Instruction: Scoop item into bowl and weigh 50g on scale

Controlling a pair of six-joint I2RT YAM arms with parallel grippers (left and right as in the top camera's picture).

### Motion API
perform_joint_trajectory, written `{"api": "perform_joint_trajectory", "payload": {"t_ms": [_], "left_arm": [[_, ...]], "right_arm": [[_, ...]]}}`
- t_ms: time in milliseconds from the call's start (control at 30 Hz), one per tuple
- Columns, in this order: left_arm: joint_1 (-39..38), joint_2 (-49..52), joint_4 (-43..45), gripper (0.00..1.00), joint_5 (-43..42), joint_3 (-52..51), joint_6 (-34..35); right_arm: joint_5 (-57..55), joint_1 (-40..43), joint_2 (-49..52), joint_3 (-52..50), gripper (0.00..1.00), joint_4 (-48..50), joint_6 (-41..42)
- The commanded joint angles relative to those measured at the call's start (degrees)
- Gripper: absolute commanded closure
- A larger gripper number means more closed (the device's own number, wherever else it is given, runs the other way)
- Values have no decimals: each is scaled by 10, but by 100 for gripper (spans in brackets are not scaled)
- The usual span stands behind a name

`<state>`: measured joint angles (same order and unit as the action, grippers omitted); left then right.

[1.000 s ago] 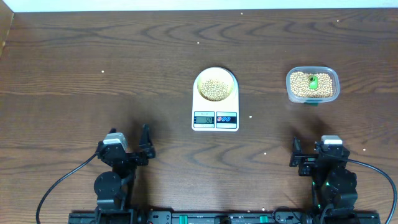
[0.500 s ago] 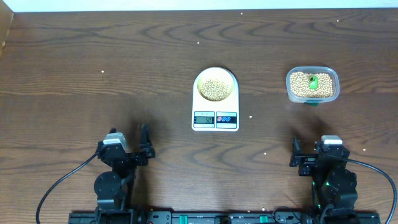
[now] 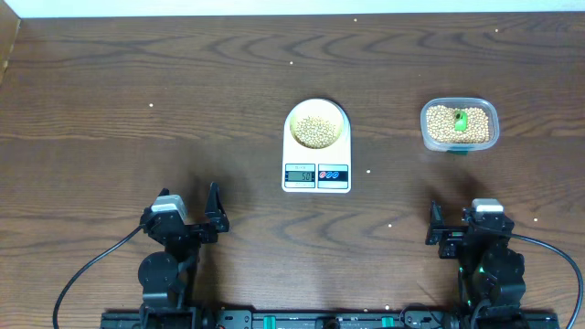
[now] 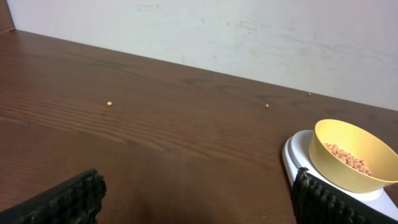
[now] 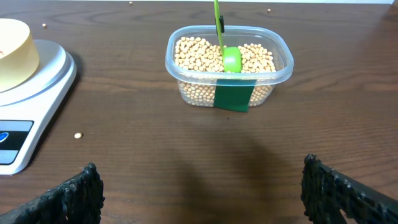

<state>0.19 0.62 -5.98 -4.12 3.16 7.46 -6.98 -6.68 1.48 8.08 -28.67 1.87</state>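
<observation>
The pale yellow bowl (image 3: pixel 317 127) sits on the white scale (image 3: pixel 317 174) at the table's middle and holds a small heap of tan beans (image 3: pixel 316 131). It also shows in the left wrist view (image 4: pixel 351 155) and at the left edge of the right wrist view (image 5: pixel 15 53). More beans (image 5: pixel 199 53) fill a clear plastic tub (image 3: pixel 459 125) at the right, with a green scoop (image 5: pixel 231 59) standing in them. My left gripper (image 4: pixel 199 199) is open and empty near the front left. My right gripper (image 5: pixel 202 193) is open and empty near the front right, in front of the tub.
A few stray beans lie on the dark wooden table: one by the scale (image 5: pixel 78 135), others further back (image 4: pixel 109 103). A pale wall runs behind the table's far edge. The tub carries a green tape strip (image 5: pixel 232 96).
The left gripper's fingers shifted slightly and are open as before. Bowl, scale, tub and right arm have not moved.
</observation>
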Motion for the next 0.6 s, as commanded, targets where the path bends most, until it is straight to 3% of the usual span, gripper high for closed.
{"api": "perform_joint_trajectory", "payload": {"t_ms": [0,567], "left_arm": [[-3,-4,-4,2,3,-17,-3],[-3,-4,-4,2,3,-17,-3]], "right_arm": [[3,-1,-1,-2,1,0,-7],[3,-1,-1,-2,1,0,-7]]}}
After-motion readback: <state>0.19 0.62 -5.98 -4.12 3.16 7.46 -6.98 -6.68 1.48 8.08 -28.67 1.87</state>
